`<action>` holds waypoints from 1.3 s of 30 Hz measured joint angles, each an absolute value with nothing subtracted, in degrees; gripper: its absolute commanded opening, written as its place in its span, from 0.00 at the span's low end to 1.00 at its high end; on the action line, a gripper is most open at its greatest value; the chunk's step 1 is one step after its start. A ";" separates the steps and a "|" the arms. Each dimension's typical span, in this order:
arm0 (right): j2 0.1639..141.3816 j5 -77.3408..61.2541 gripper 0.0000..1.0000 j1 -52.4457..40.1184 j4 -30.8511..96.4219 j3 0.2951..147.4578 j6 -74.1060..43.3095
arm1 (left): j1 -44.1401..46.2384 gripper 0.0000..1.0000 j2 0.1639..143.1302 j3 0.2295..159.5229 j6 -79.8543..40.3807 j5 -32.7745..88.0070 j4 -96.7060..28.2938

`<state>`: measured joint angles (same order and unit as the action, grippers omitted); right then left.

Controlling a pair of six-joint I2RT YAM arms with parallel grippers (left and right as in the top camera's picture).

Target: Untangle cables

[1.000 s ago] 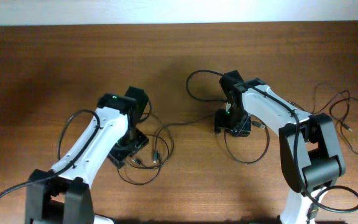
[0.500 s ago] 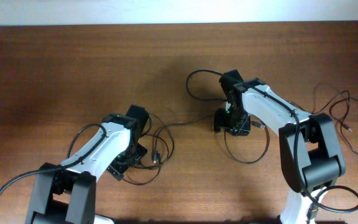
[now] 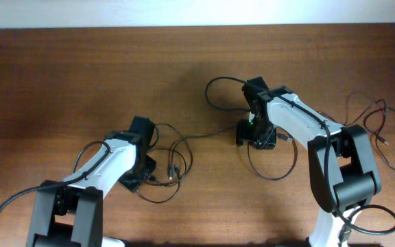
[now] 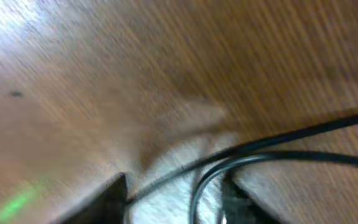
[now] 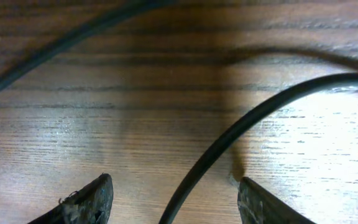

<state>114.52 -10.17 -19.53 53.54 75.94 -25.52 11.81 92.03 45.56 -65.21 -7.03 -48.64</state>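
The cables are thin black cords on the brown table point(image 3: 81, 75). One bunch of loose loops point(image 3: 186, 159) with small plug ends lies at the left gripper point(image 3: 145, 177). A strand point(image 3: 211, 134) runs from there to the right gripper point(image 3: 256, 135), where a further loop point(image 3: 290, 165) lies. In the blurred left wrist view, two cable strands point(image 4: 278, 146) pass between the fingers of the left gripper point(image 4: 176, 205), which stand apart. The right gripper point(image 5: 176, 205) is open on the table, and one cable point(image 5: 247, 121) runs loosely between its fingertips point(image 5: 92, 199).
Another thin black cord point(image 3: 379, 113) sprawls at the table's far right, beside the right arm's base point(image 3: 348, 178). A cord arc point(image 3: 211, 92) curls behind the right wrist. The table's back edge meets a white wall point(image 3: 184, 10).
The left arm has drawn back toward the near edge, bringing its gripper to the loops' left side, and its jaws have narrowed. The right arm has not moved.
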 measured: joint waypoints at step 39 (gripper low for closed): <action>114.50 -11.90 0.89 -19.53 47.35 75.96 -34.37 | 11.64 0.99 107.18 80.14 -27.24 1.21 -56.27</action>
<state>114.50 -11.90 -19.53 47.35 75.96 -34.37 11.64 107.18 80.14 -27.24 1.21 -56.27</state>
